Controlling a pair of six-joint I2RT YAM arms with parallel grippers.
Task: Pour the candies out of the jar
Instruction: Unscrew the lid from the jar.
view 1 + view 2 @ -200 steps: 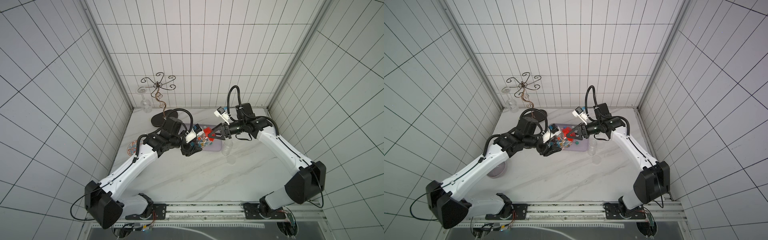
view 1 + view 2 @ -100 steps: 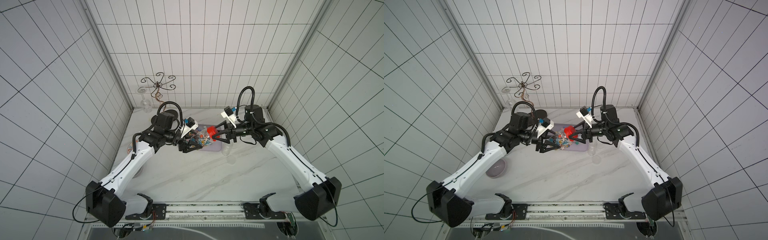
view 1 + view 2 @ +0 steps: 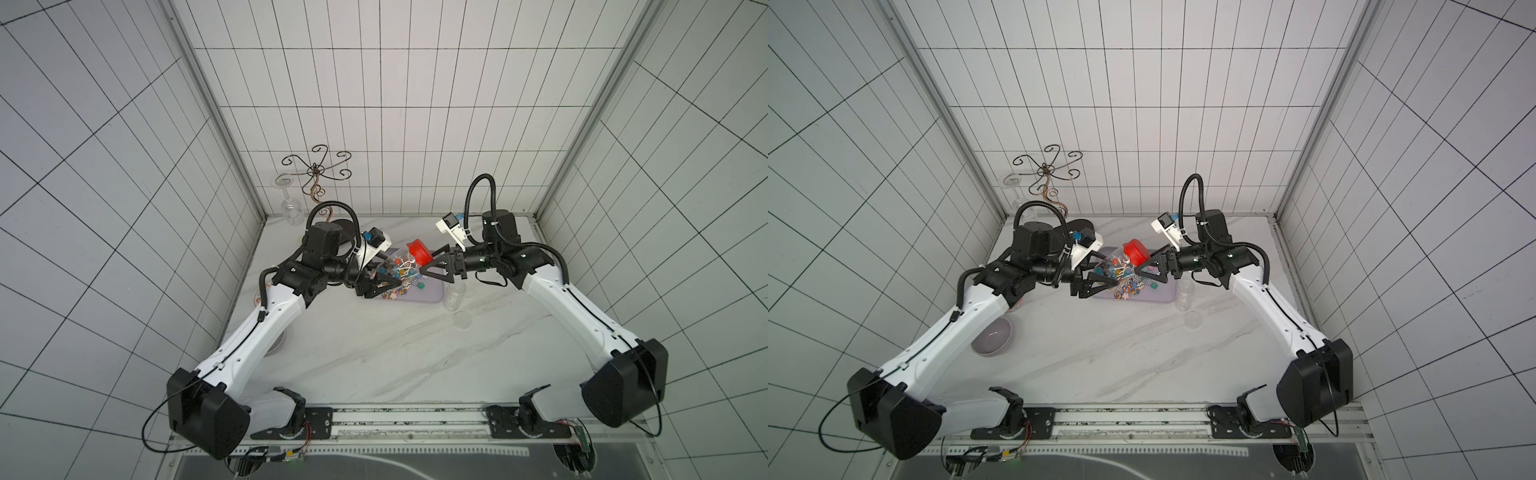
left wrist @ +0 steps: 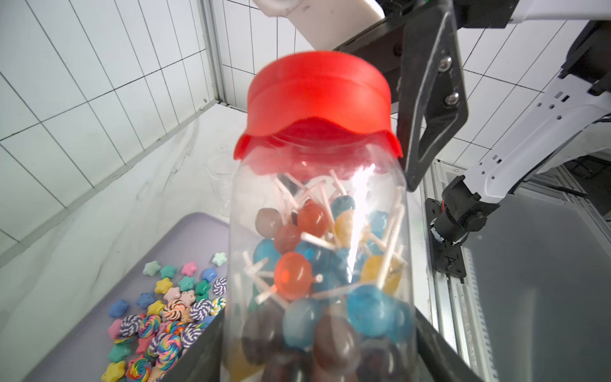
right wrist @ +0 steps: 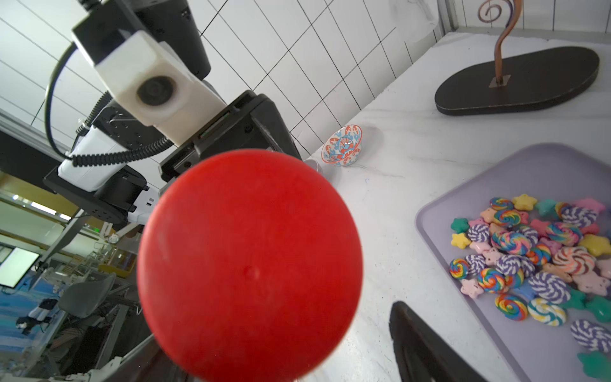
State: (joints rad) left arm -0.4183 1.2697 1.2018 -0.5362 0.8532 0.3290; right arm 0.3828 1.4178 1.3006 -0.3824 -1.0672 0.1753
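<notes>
table: marble table [image 3: 374,353]; both arms met at its 12 o'clock.
tray: purple tray [image 3: 430,291] sat at 12 o'clock, under the jar.
jar: clear jar [image 4: 317,264] was held tilted above the tray, mouth toward 2 o'clock.
left gripper: left gripper [image 3: 391,273] was clamped on the jar's lower body, far from the neck.
right gripper: right gripper [image 3: 427,262] had its jaws spread either side of the lid. The right wrist view showed a gap, so it had no hold.
lid: red lid [image 5: 248,264] was on; I couldn't tell how firmly it sat.
cup: empty clear cup [image 3: 455,297] stood just beside the tray's 4 o'clock corner.
candies: lollipops [image 4: 294,274] were all inside the jar. Star and swirl candies [image 5: 529,258] were loose on the tray's 7 o'clock side.
risk 1: tilting further with the lid on would pour nothing.
risk 2: pulling the lid could twist the smooth jar in the low grip.
risk 3: an off-centre pinch could slip off the lid.
risk 4: if the lid popped off at this tilt, the lollipops could dump past the tray edge or hit the cup.
risk 5: crossed sticks could jam at the neck.
</notes>
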